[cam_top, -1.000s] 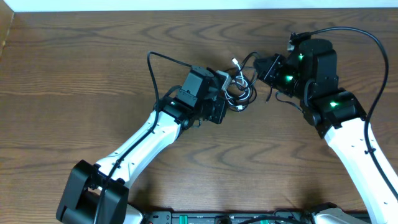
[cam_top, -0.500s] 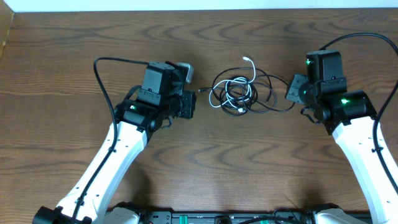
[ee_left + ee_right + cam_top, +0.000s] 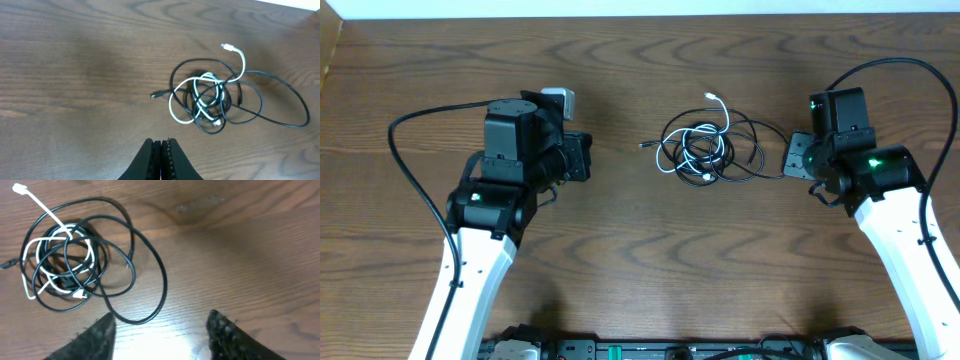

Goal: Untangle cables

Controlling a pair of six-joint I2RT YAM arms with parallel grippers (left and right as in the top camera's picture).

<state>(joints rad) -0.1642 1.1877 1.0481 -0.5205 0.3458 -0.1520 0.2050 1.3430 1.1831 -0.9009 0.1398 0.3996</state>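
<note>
The cables (image 3: 705,150) lie in one tangled heap on the wooden table, between the two arms. A white cable (image 3: 243,60) winds through the coils of a longer black cable (image 3: 162,280), whose wide loop spreads toward the right arm. My left gripper (image 3: 586,158) is shut with nothing in it, well left of the heap; in its wrist view the left gripper (image 3: 161,142) points at the cables (image 3: 207,97) from a distance. My right gripper (image 3: 794,156) stands open just right of the heap. In its wrist view the right gripper (image 3: 161,317) holds nothing, and the black loop's edge lies just ahead of its fingertips.
The table's far edge (image 3: 640,14) runs along the top of the overhead view. Thick black arm wires (image 3: 920,70) arc out beside the left arm (image 3: 405,160) and over the right arm.
Both grippers have drawn back from the tangle, the left far to the left and the right to the right. The right gripper has opened. The cables now lie loose on the table.
</note>
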